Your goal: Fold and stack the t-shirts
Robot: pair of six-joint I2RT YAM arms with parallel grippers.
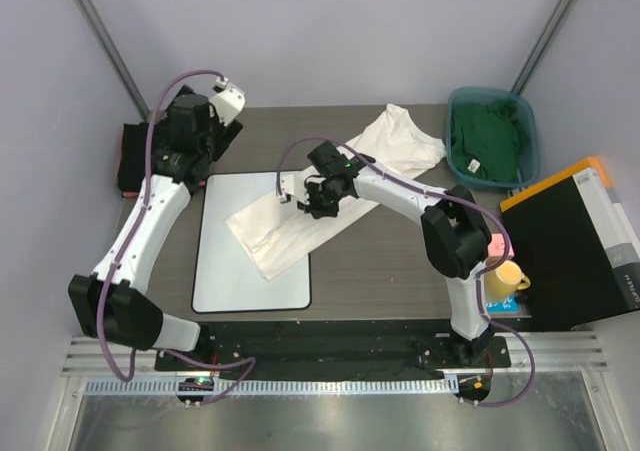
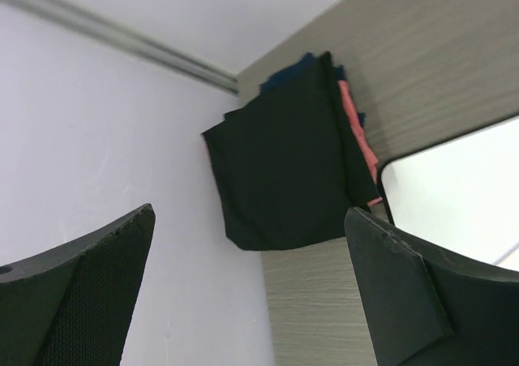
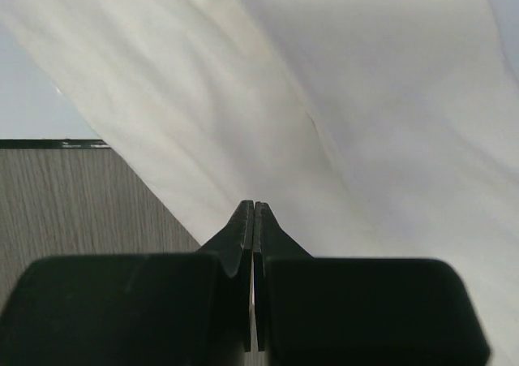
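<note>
**White tee stretched across the surface, right claw shut on top of it**

The white t-shirt (image 1: 400, 146) lies in a long diagonal band. Its lower end drapes over the far right part of the white board (image 1: 240, 261) near the centre, and its bunched upper end reaches toward one o'clock on the grey surface (image 1: 380, 261). The right claw (image 1: 322, 203) sits over the middle of that band. From its own camera the two fingers are pressed flat together, tips against the pale cloth. I cannot tell whether any fabric is caught between them.

The left claw (image 2: 250, 212) hangs over the ten o'clock corner with its fingers spread wide and nothing between them. Below it a stack of folded t-shirts (image 1: 133, 156) rests against the left wall (image 2: 97, 139). A black one lies on top, and a pinkish-red one (image 2: 357, 131) shows at the edge that faces the board. The stack sits just beside the board's rounded far left corner, though I cannot tell if they touch.

At two o'clock a green t-shirt (image 1: 485, 141) lies crumpled inside a teal bin (image 1: 530, 131). A yellow mug (image 1: 505, 279) stands at four o'clock, beside the right arm.
</note>
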